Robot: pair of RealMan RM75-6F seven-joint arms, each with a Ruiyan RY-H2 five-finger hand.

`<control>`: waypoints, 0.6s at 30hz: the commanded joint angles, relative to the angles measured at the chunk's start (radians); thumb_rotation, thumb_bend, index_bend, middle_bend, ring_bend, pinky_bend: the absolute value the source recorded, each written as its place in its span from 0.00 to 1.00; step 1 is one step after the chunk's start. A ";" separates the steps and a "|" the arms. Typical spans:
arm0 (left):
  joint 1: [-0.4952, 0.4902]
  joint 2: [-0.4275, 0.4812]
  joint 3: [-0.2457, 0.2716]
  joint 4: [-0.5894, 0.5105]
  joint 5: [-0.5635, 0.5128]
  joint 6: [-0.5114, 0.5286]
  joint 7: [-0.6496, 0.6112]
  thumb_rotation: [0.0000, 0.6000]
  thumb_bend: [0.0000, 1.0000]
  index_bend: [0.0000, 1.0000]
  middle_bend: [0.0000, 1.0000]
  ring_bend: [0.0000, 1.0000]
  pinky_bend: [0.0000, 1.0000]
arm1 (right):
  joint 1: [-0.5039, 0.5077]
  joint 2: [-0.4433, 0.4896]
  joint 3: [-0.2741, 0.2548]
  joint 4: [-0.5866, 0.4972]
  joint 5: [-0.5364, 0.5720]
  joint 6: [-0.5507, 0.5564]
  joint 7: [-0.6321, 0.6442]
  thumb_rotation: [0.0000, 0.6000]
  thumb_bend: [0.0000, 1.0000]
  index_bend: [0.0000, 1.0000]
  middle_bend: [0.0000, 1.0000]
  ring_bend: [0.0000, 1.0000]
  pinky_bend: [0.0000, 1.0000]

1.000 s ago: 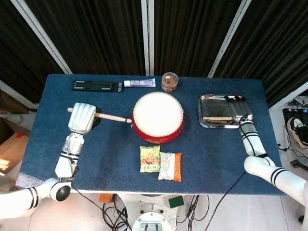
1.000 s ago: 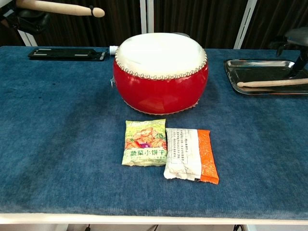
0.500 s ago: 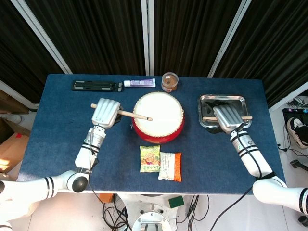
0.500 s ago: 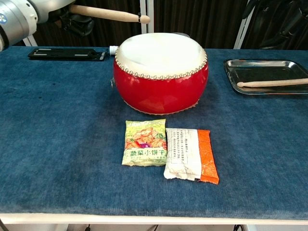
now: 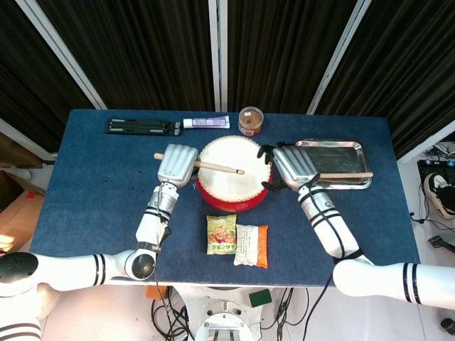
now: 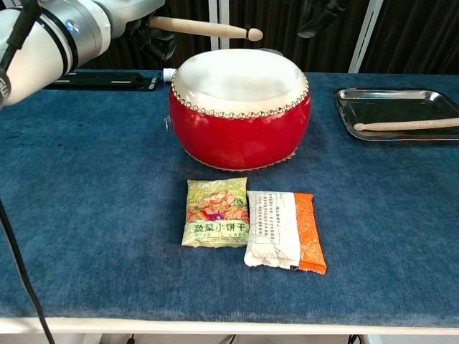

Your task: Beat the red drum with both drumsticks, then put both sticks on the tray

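The red drum [image 5: 231,186] with its white head stands mid-table, also in the chest view [image 6: 239,122]. My left hand [image 5: 177,164] grips one wooden drumstick [image 5: 217,168]. The stick lies level above the drumhead, its tip [image 6: 254,34] over the middle, not touching. My right hand [image 5: 293,165] hovers between the drum and the steel tray [image 5: 334,144], fingers spread, holding nothing. Only its dark fingers [image 6: 320,13] show at the top of the chest view. The other drumstick [image 5: 347,175] lies across the tray's near side [image 6: 405,125].
Two snack packets [image 5: 237,242] lie in front of the drum. Along the back edge are a brown jar [image 5: 250,121], a tube [image 5: 206,122] and a flat black object [image 5: 142,126].
My left hand has carried its stick rightward from the table's left side to over the drumhead. My right hand has left the tray and moved left to beside the drum; its stick stays on the tray.
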 commanded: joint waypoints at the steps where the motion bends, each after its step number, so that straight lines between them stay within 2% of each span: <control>1: -0.022 -0.010 -0.006 -0.007 -0.036 0.014 0.030 1.00 0.58 1.00 1.00 1.00 1.00 | 0.072 -0.077 0.008 0.036 0.057 0.059 -0.068 1.00 0.20 0.43 0.48 0.28 0.37; 8: -0.060 -0.026 -0.010 -0.012 -0.067 0.040 0.061 1.00 0.58 1.00 1.00 1.00 1.00 | 0.147 -0.190 0.013 0.110 0.106 0.128 -0.129 1.00 0.24 0.50 0.50 0.32 0.39; 18: -0.093 -0.044 0.000 -0.008 -0.077 0.067 0.081 1.00 0.58 1.00 1.00 1.00 1.00 | 0.197 -0.257 0.032 0.165 0.134 0.155 -0.167 1.00 0.27 0.52 0.51 0.32 0.39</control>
